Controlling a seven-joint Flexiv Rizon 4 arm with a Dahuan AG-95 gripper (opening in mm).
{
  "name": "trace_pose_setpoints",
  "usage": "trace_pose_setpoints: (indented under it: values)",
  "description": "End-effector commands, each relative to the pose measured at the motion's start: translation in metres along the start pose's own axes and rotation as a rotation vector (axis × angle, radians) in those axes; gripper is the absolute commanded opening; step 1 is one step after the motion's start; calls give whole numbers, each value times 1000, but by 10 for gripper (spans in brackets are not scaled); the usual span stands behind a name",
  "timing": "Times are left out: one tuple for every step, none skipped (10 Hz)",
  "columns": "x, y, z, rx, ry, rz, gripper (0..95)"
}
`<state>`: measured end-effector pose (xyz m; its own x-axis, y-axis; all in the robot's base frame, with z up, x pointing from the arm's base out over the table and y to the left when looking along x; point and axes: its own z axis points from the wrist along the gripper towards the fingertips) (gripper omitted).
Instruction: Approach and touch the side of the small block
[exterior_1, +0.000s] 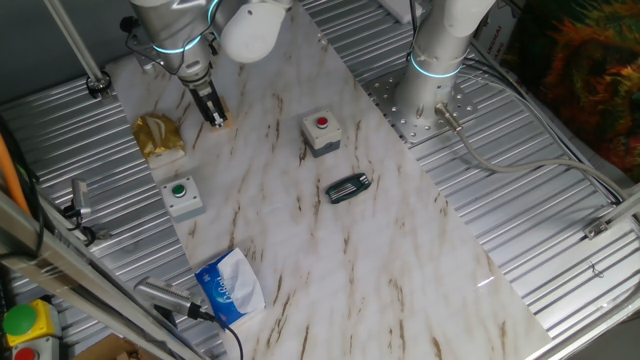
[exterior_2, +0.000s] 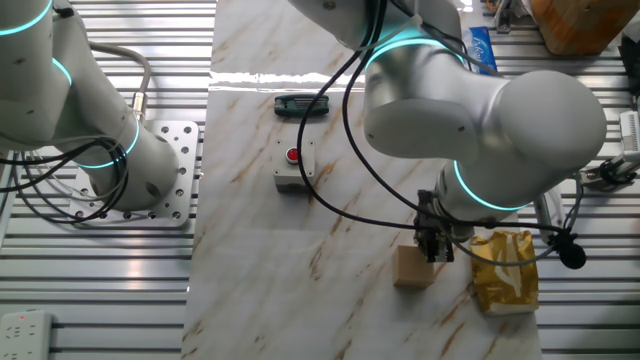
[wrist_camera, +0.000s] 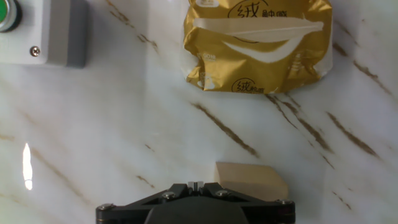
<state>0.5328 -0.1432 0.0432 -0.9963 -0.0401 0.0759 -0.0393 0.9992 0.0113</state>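
One fixed view shows the gripper (exterior_1: 214, 114) low over the marble table (exterior_1: 400, 250), its dark fingers down at the small block (exterior_1: 224, 122), of which only a tan sliver shows beside the fingertips. A gold packet (exterior_1: 158, 135) lies just to one side, a grey box with a green button (exterior_1: 182, 196) nearer the camera, and a grey box with a red button (exterior_1: 321, 133) well apart.

The other fixed view gives the clearest relation: the small block (exterior_2: 413, 267) sits on the table with the gripper (exterior_2: 435, 245) right at its side, touching or a hair short; I cannot tell which. The fingers look drawn together, though the gap is too dark to be sure.

Hand view shows the small block (wrist_camera: 250, 181) just ahead of the gripper body, offset to the right, with the gold packet (wrist_camera: 259, 45) beyond.

My judgement: the step is the final closing of the gap. Do it well by creeping sideways slowly at constant height, stopping at first contact, so the light cube is not shoved away from the gripper.
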Motion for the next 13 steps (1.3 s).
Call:
trace_pose_setpoints:
  values:
    - [0,0,0,4,0,0,0]
    - [0,-1,0,4,1,-1,0]
    - [0,-1,0,5,1,-4,0]
    - [0,-2,0,4,0,-5,0]
    - [0,-3,0,4,0,-7,0]
    - [0,-4,0,7,1,-13,0]
    - [0,-5,0,5,0,-16,0]
    - [0,-5,0,7,0,-17,0]
    - [0,-5,1,5,0,-14,0]
    - [0,-6,1,6,-1,-15,0]
    - [0,-6,2,8,-1,-16,0]
    - [0,-6,2,6,-2,-15,0]
    - [0,-6,2,7,-2,-17,0]
